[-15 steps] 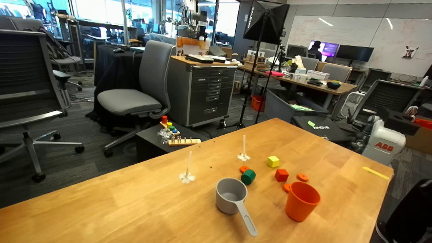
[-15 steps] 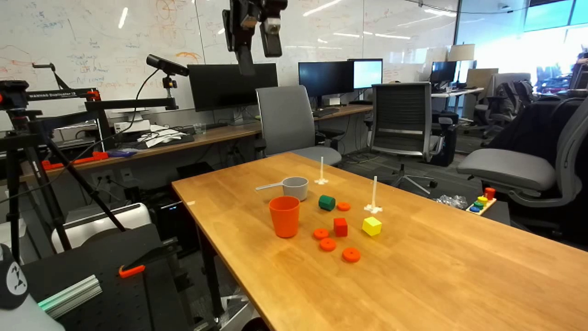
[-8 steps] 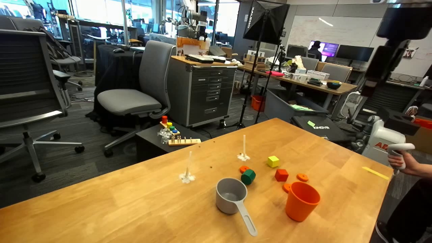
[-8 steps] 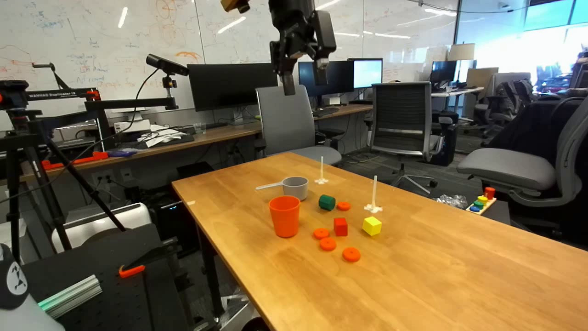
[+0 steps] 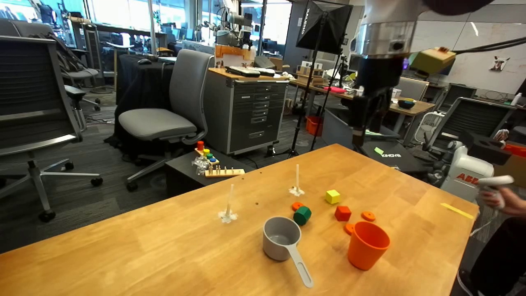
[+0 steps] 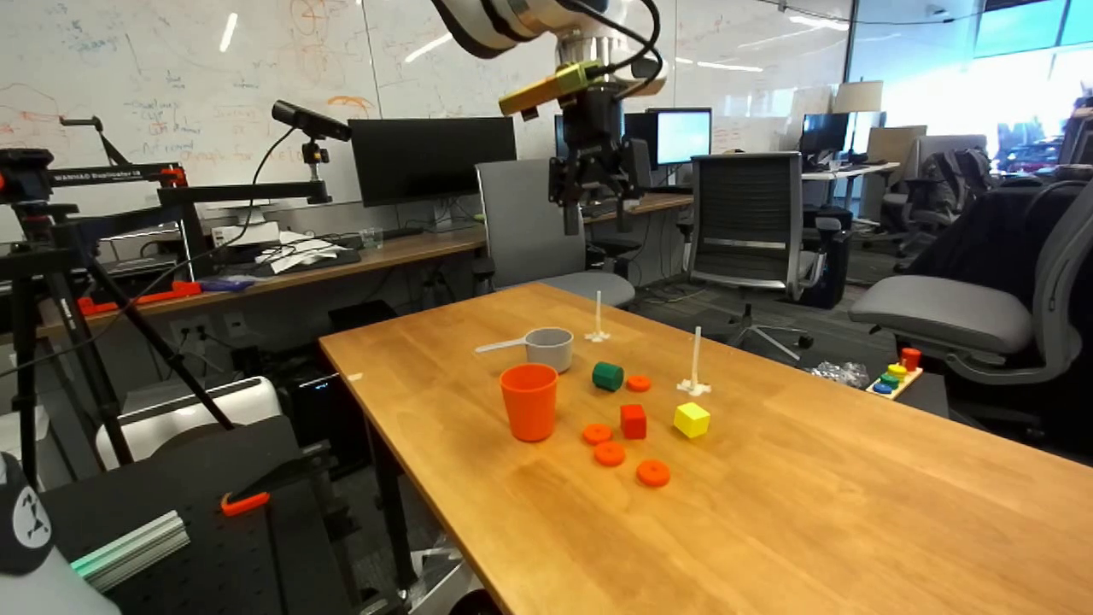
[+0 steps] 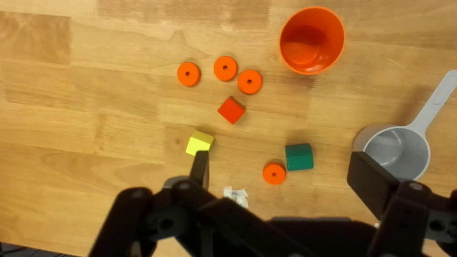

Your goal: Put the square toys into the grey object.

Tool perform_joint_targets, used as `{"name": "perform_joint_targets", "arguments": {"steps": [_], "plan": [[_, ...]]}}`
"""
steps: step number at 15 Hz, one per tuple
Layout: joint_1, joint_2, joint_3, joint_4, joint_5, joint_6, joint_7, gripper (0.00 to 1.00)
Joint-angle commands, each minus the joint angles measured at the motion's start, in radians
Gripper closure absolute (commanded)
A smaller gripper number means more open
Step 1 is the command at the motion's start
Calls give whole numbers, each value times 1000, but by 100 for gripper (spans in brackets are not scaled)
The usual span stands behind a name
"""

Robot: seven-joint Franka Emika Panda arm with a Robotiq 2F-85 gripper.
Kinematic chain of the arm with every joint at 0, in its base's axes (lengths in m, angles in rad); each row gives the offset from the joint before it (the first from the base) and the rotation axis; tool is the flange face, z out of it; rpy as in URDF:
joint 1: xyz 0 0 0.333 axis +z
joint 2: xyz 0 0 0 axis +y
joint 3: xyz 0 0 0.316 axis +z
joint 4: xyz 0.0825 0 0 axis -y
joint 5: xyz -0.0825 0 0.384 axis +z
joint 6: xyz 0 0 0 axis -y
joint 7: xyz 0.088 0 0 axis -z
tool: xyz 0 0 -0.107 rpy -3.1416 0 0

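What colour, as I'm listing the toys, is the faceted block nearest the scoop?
The faceted block is dark green, clearest in the wrist view.

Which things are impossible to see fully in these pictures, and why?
Yellow cube: corner hidden by the end effector, wrist view.
Grey cup: one side hidden likewise, wrist view.
One orange ring: partly behind the orange cup, in an exterior view.
Person: cut off by the right edge, in an exterior view.

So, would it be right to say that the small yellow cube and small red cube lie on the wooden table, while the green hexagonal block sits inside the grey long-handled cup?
Not quite: the green hexagonal block lies outside the grey long-handled cup, on the wooden table too, as the wrist view shows.
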Motion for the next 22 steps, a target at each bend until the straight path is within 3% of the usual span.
{"name": "perform_joint_targets", "arguments": {"steps": [1, 3, 5, 12, 22], "plan": [[37, 47, -29, 49, 0, -21, 4, 0], [58, 102, -33, 126, -13, -56, 21, 0], [38, 139, -31, 167, 23, -44, -27, 0], [35, 338, -41, 258, 107, -8, -94, 0], [94, 612, -51, 511, 95, -81, -97, 0]]}}
